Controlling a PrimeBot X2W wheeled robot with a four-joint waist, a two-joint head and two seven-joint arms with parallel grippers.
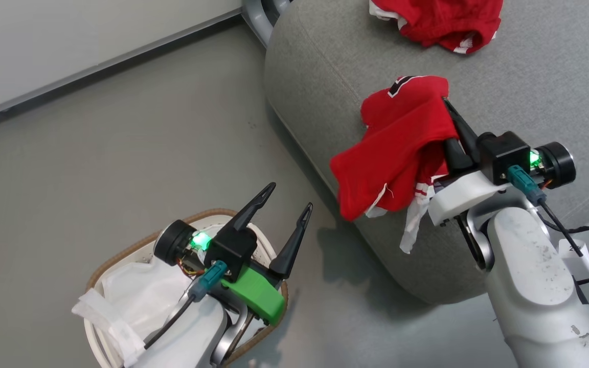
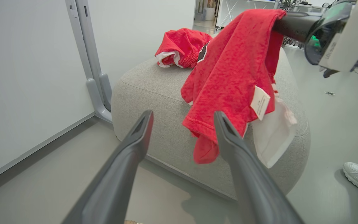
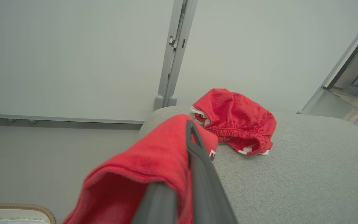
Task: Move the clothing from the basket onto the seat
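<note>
Hanging from the right claw (image 1: 448,105), the clothing (image 1: 402,143) drapes over the seat (image 1: 529,102).

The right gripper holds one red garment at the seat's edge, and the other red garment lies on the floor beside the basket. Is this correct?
Not quite. The other red garment lies farther back on the seat, as the head view shows. The right gripper does hold one red garment at the seat's edge.

We are looking at a smooth grey floor (image 1: 120,153) meeting a pale wall (image 1: 69,36). A grey upright post (image 2: 84,40) is standing against the wall, and a person's white shoe (image 2: 356,175) is resting on the floor.
</note>
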